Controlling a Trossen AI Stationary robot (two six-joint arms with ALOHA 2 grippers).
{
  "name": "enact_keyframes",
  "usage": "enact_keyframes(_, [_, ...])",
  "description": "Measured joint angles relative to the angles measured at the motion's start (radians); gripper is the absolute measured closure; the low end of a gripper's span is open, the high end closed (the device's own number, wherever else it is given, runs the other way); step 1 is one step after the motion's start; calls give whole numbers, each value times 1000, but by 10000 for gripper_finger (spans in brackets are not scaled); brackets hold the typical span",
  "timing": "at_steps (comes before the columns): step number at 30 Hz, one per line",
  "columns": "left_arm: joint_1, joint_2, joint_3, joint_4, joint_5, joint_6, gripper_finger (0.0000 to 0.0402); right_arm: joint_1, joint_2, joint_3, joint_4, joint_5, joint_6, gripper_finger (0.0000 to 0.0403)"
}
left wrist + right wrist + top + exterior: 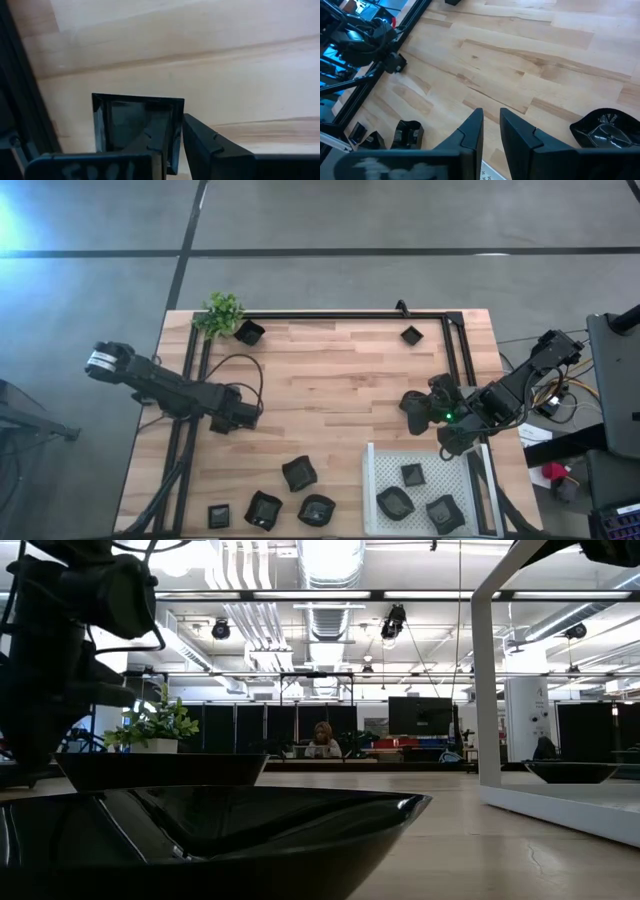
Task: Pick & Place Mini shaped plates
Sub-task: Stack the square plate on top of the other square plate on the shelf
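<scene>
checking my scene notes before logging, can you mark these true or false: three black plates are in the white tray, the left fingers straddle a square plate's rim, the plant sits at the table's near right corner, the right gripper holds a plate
1. Three black plates lie in the white tray. True.
2. The left gripper has its fingers either side of a square plate's rim. True.
3. The plant sits at the near right corner. False: it stands at the far left corner.
4. The right gripper holds a plate. False: nothing sits between its fingers; it hovers over bare wood.
</scene>
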Motion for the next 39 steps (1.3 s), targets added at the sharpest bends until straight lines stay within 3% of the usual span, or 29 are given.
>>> enact_keyframes(29, [-3,1,-55,27,50,-15,351,-1,0,0,2,0,-13,342])
enact_keyframes(35, [-3,1,-48,22,62,27,393,-1,0,0,3,0,-14,342])
enact_keyframes(39, [-3,1,-19,-3,65,52,399,-1,0,0,4,0,-13,342])
